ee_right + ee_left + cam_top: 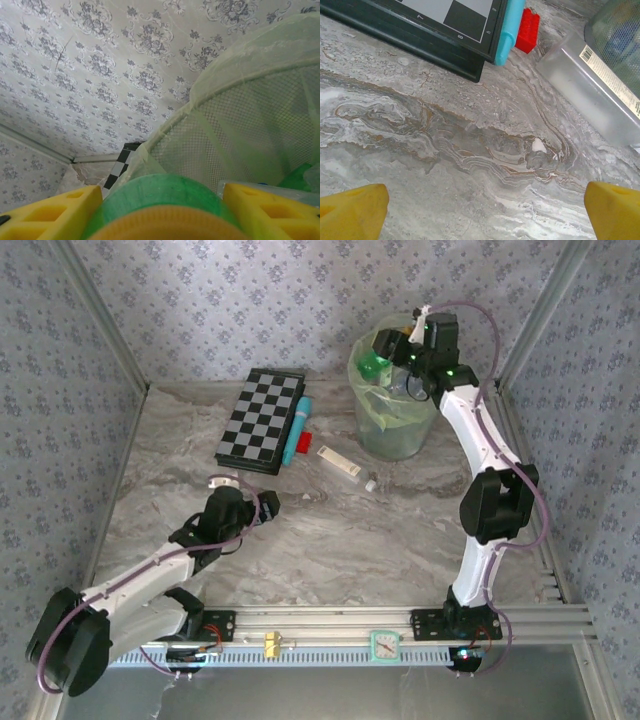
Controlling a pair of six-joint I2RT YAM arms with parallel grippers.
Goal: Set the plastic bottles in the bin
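Green bottle (160,192) sits closest of all, right under the wrist lens. The right claw (161,215) holds it, with a yellow finger (55,212) against each side of its round body. A bottle like this is probably light, thin-walled and slick, and apt to dent or squirt sideways. A hold across the middle of the body, as here, looks soundest.

Directly below and ahead of that claw opens the bin (240,135), a pale-green netted wall lined with a thin bag. Down to the claw's right a green patch (295,175) shows inside it. From overhead, several clear and green bottles in the bin (395,390) lie heaped together. By my reading, this one is placed to drop among them.

The left claw (485,205) stands wide and empty, low over bare counter (445,150). Ahead of it to the left lies the checkerboard (450,15). Ahead to the right a labelled clear bottle (590,95) rests on its side near the bin's foot, the next to fetch. Between those two lie a cyan tube (510,30) against the board's edge and, smaller, a red block (527,30) just beside the tube.
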